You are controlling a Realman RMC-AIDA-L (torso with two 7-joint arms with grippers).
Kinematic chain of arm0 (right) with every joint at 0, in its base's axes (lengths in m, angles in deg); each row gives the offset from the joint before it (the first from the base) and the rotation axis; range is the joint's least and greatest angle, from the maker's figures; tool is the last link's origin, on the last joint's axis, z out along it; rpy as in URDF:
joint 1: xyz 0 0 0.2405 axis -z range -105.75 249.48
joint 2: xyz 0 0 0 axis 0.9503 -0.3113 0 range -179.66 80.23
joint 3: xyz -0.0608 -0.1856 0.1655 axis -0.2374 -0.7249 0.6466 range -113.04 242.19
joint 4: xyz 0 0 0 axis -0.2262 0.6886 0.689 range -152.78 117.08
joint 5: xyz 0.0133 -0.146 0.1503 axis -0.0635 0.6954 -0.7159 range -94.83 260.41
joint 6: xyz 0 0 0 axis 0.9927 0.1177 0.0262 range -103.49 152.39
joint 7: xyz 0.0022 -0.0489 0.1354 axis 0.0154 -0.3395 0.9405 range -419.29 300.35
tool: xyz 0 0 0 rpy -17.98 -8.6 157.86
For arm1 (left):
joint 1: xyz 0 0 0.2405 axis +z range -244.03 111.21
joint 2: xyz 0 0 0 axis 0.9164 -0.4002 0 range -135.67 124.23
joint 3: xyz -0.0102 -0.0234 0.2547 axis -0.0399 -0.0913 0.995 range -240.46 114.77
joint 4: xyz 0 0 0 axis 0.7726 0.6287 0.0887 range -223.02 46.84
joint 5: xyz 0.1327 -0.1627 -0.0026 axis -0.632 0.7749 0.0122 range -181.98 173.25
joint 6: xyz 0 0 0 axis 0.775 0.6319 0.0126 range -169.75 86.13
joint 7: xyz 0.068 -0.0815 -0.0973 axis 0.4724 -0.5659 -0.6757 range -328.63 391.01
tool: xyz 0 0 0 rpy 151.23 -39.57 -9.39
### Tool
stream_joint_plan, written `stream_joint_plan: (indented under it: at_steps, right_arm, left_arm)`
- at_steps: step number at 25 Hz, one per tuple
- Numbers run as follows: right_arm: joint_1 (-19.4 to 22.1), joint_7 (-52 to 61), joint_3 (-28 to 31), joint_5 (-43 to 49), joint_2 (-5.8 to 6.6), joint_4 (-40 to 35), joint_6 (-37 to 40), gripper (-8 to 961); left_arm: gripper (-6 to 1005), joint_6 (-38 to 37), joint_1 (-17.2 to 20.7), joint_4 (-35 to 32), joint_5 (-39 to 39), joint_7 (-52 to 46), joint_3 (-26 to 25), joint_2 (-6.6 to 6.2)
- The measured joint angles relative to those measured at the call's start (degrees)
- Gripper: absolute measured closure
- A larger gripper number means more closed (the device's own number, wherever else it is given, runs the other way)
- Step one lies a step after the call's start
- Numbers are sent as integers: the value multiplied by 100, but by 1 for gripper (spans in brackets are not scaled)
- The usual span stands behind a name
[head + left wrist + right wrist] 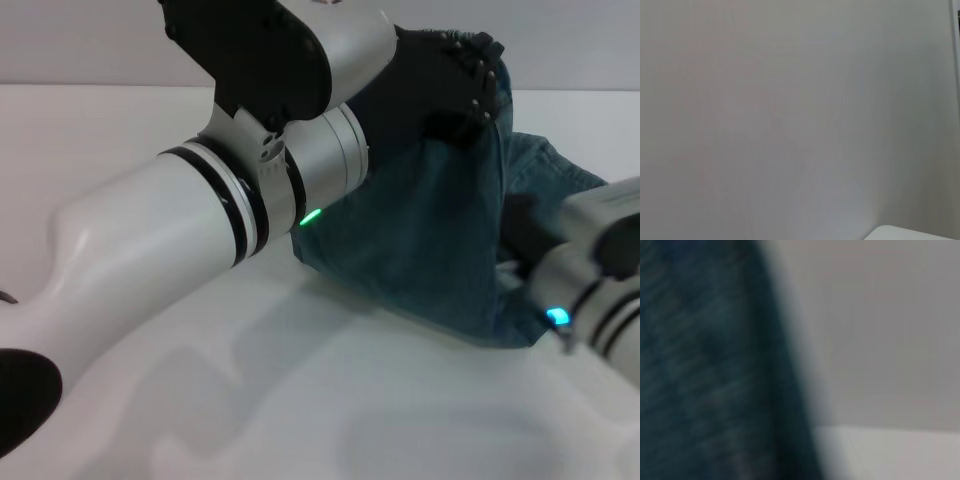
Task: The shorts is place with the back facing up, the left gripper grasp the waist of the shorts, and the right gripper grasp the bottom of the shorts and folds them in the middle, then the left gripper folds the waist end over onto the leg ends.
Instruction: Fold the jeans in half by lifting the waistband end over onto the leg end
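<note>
The shorts [430,240] are blue denim, lifted off the white table [330,400] in the head view. They hang as a wide sheet from my left gripper [470,85], a black claw held high at the back and shut on the cloth's upper edge. The rest of the shorts lies bunched on the table behind it to the right. My right gripper [525,240] sits low at the right, against the hanging denim's edge. The right wrist view is filled on one side by close denim [700,365]. Waist and leg hems cannot be told apart.
My thick white left arm [200,240] crosses the head view from lower left to upper middle and hides the table behind it. A pale wall [790,110] fills the left wrist view. Bare white table lies in front of the shorts.
</note>
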Motion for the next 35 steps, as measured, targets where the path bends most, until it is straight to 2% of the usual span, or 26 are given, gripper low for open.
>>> stream_joint_plan:
  at_steps: [4, 8, 10, 15, 20, 32, 35]
  right_arm:
    - [-520, 120, -753, -449, -9, -28, 449, 954]
    - [-1228, 376, -1363, -800, -27, -304, 576, 955]
    - [-1568, 409, -1505, -991, -32, -468, 579, 955]
    - [-1965, 411, -1385, -1091, -32, -635, 582, 954]
    - [-1997, 393, -1088, -1094, -16, -792, 568, 954]
    - [-1634, 377, -674, -1091, -10, -884, 555, 954]
    - [-1539, 374, -420, -1092, -22, -983, 566, 954]
  left_arm:
    - [962, -2, -48, -3, -2, 50, -19, 1]
    - [962, -25, -149, -72, -2, 53, -33, 6]
    - [962, -37, -223, -122, 4, 53, -38, 8]
    - [962, -57, -334, -255, 33, 56, -44, 10]
    - [962, -71, -363, -372, 40, 56, -28, 20]
    - [964, -154, -520, -641, 44, 56, -3, 11]
    - [963, -154, -528, -669, 43, 56, -1, 8]
